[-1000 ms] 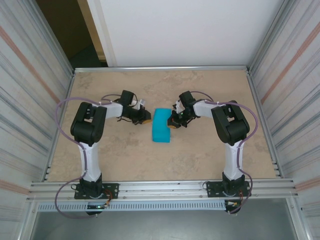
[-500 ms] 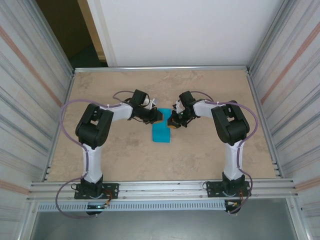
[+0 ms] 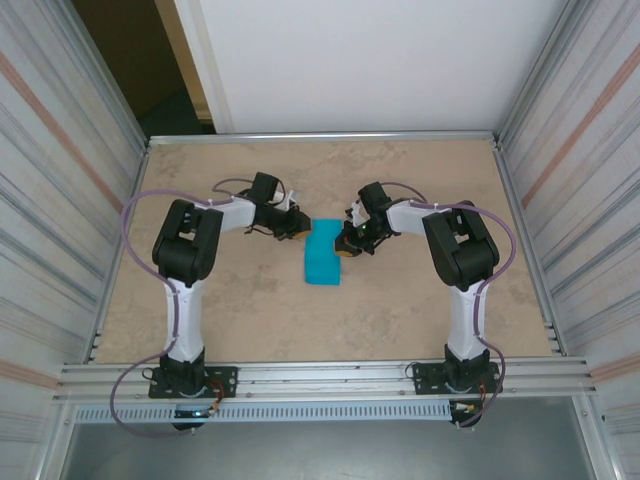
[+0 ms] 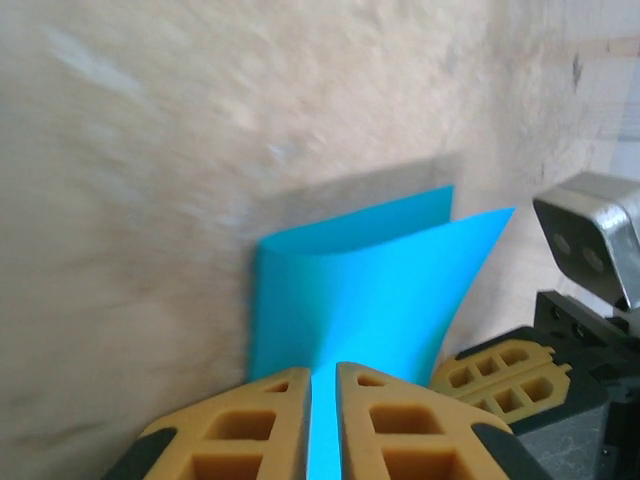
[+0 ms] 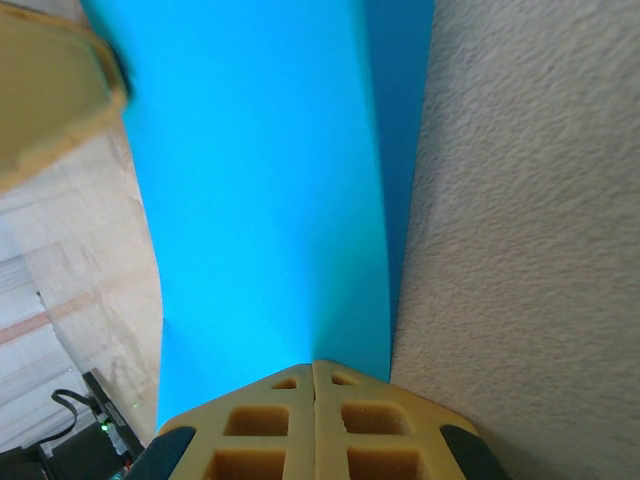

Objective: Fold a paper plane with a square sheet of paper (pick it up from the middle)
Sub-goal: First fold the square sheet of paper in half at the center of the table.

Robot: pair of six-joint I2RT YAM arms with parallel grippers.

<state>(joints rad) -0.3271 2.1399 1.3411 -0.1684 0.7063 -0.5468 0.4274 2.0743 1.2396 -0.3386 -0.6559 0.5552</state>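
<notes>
On the beige stone-patterned table (image 3: pixel 400 310), at its middle, between the 2 arms: the thin turquoise-blue sheet of paper (image 3: pixel 322 260), folded over into a narrow strip of 2 layers, with the long side going from near to far. Just beyond its middle, at the right edge: the right gripper (image 3: pixel 346 247), yellow fingers (image 5: pixel 260 425) pressed tight together, pinching the paper's edge there. A little farther, at the left edge close to the far corner: the left gripper (image 3: pixel 299 231), fingers (image 4: pixel 250 430) almost together, with only a thin slit and blue visible inside it. The paper is not nipped there.
</notes>
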